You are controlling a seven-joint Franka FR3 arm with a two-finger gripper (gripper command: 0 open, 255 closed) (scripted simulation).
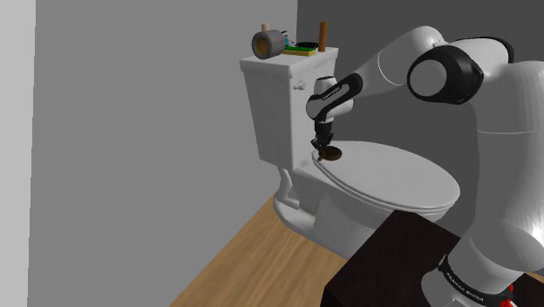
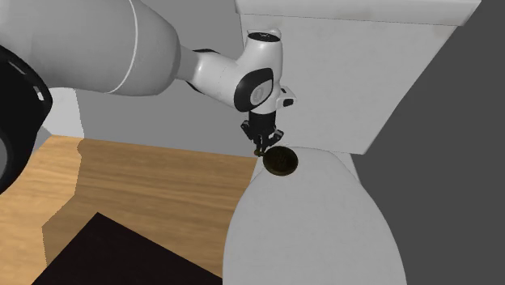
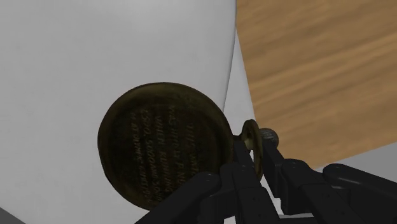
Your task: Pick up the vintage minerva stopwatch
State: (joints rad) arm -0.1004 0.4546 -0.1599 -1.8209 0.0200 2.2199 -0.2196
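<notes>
1. The stopwatch [image 1: 330,154] lies flat on the closed white toilet lid [image 1: 397,179], at the back of the lid just in front of the tank [image 1: 279,105].
2. In the wrist view the stopwatch [image 3: 162,146] is a dark brown round case, and the face turned towards the camera bears lines of engraved lettering.
3. Its long axis runs from the round case through the stem to the brass ring [image 3: 250,132] and the small crown knob [image 3: 268,135].
4. In the second exterior view the stopwatch [image 2: 282,161] has its stem end towards that view's left, under the gripper [image 2: 260,148], and its case towards the right.
5. The gripper [image 3: 254,162] points down at the lid, its fingers drawn narrow and clasping the stem end beside the ring.
6. Wooden floor [image 3: 318,63] shows beyond the lid's edge.
</notes>
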